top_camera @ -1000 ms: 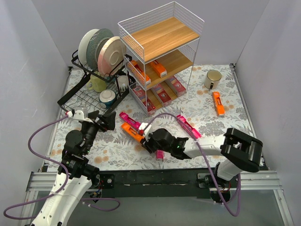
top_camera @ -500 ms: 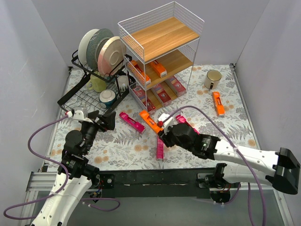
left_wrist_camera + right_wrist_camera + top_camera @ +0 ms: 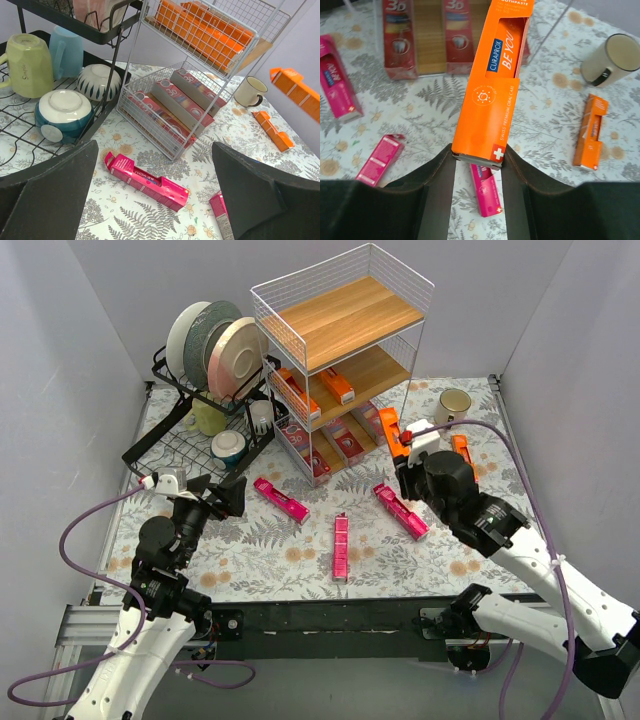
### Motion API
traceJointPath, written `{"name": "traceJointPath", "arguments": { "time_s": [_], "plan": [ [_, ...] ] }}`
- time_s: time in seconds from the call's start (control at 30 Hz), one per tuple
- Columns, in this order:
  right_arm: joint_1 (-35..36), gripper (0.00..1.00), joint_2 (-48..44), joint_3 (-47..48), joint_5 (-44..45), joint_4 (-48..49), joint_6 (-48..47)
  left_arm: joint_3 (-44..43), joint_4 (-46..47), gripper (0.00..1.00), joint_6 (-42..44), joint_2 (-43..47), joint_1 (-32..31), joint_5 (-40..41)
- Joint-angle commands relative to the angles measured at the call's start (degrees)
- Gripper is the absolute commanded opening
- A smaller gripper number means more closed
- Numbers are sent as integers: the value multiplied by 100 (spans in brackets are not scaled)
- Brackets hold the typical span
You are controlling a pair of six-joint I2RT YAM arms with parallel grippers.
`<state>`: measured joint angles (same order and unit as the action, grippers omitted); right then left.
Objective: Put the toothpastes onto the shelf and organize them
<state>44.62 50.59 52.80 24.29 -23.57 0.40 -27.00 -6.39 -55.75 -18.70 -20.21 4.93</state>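
My right gripper is shut on the lower end of an orange toothpaste carton and holds it above the table, just right of the shelf. The wrist view shows the carton pinched between both fingers of this gripper. The shelf's middle tier holds orange cartons; its bottom tier holds dark red ones. Three pink cartons lie on the table. Another orange carton lies near the mug. My left gripper is open and empty, near the dish rack.
A black dish rack with plates, cups and a bowl stands left of the shelf. A cream mug stands at the back right. Grey walls close in the table on three sides.
My right arm has lifted the orange carton from the front middle of the table and swung it right and back, to beside the shelf. The left arm has not moved.
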Motion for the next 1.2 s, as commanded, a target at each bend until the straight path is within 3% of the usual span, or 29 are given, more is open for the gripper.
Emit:
{"name": "traceJointPath", "arguments": {
  "time_s": [0.0, 0.23, 0.63, 1.17],
  "plan": [
    [-610, 26, 231, 565, -11, 361, -312, -174, 42, 98, 38, -2, 26, -80],
    [-1315, 26, 812, 1206, -1442, 1161, -611, -174, 42, 98, 46, 42, 26, -71],
    [-2326, 27, 2279, 2173, -3175, 2197, -998, -174, 42, 98, 55, 33, 26, -80],
    [-2476, 28, 3993, 3246, -3888, 2744, -1060, -174, 33, 98, 64, -11, 34, -53]
  ]
}}
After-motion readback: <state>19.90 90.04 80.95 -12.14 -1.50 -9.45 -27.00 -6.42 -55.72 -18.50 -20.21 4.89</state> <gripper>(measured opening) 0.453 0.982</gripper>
